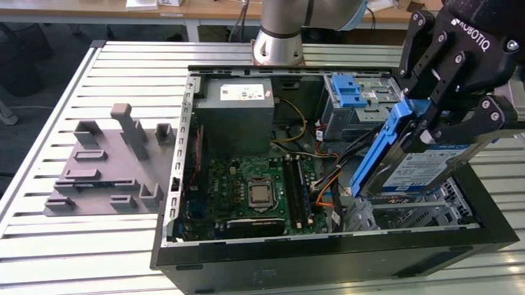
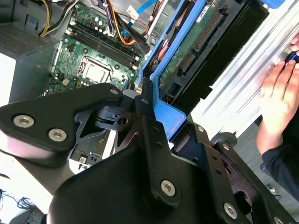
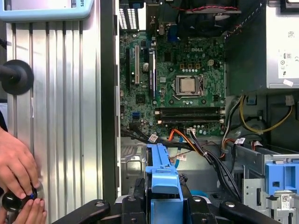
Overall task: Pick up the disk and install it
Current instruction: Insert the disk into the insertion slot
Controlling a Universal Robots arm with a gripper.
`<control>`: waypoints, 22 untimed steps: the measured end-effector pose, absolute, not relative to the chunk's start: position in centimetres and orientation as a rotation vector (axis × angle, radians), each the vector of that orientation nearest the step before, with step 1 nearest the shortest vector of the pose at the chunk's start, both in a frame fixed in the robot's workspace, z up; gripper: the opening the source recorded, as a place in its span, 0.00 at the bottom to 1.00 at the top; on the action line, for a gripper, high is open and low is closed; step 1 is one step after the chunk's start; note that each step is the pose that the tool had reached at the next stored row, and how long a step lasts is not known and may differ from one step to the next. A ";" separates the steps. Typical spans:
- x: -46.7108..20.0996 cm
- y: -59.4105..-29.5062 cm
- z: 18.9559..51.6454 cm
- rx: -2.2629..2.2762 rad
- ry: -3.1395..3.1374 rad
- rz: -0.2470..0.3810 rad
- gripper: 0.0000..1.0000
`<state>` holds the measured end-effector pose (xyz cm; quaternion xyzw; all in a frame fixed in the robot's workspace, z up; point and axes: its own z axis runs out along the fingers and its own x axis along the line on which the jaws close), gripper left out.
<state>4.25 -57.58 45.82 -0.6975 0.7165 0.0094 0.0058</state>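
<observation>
The disk hangs steeply tilted in the gripper, whose black fingers are clamped on its upper end, pressing against the blue carrier rails. The disk's lower end is at the open computer case at the exterior view's right, over a bare metal drive bay; whether it touches the bay cannot be told. Next to it inside the case lie orange and black cables, then the green motherboard, with the grey power supply box beyond. In the first wrist view, a person's hand rests on the slatted table just outside the case wall, fingers on a small dark knob.
</observation>
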 end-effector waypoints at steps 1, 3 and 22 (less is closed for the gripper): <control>4.3 -57.6 45.8 -2.183 2.243 0.029 0.36; 4.5 -57.6 45.7 -2.183 2.243 0.029 0.36; 6.6 -57.5 44.8 -2.177 2.248 0.029 0.36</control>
